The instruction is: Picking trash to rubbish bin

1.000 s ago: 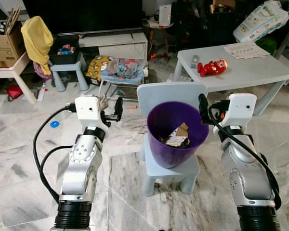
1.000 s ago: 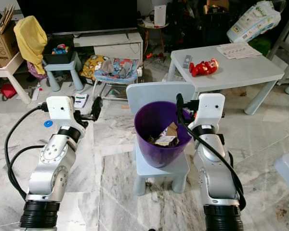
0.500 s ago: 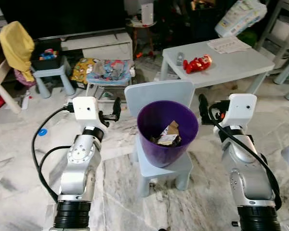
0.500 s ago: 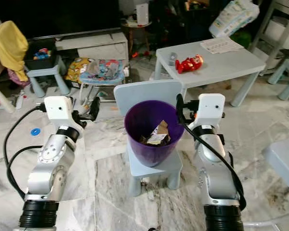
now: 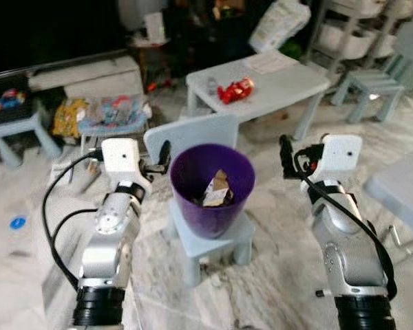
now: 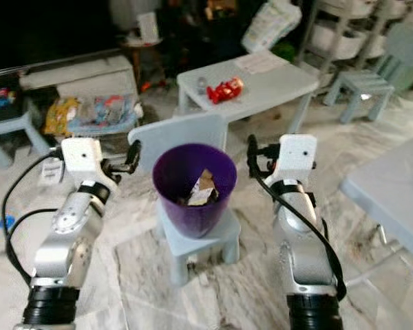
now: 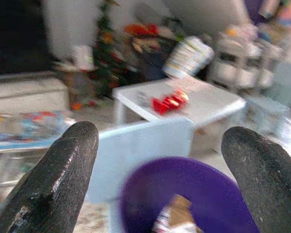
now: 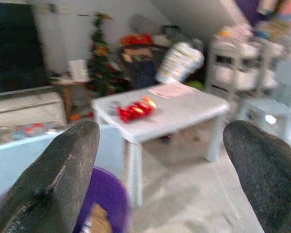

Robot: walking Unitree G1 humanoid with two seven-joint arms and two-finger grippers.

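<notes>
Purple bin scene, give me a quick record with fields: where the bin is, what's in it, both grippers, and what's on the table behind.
bin: purple bin upright on a small pale blue chair
contents: crumpled trash inside
left gripper: left gripper open, empty, beside the bin's rim
right gripper: right gripper open, empty, apart from the bin on its other side
table: white table behind, with a red toy and papers
floor: marble tiles

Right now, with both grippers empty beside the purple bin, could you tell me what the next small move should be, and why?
Probably finish turning to the table on the right for more trash. The purple plastic bin on the small pale blue chair already holds crumpled wrappers, and the left gripper and right gripper both stand open and empty on either side of it, so nothing remains to drop.
</notes>
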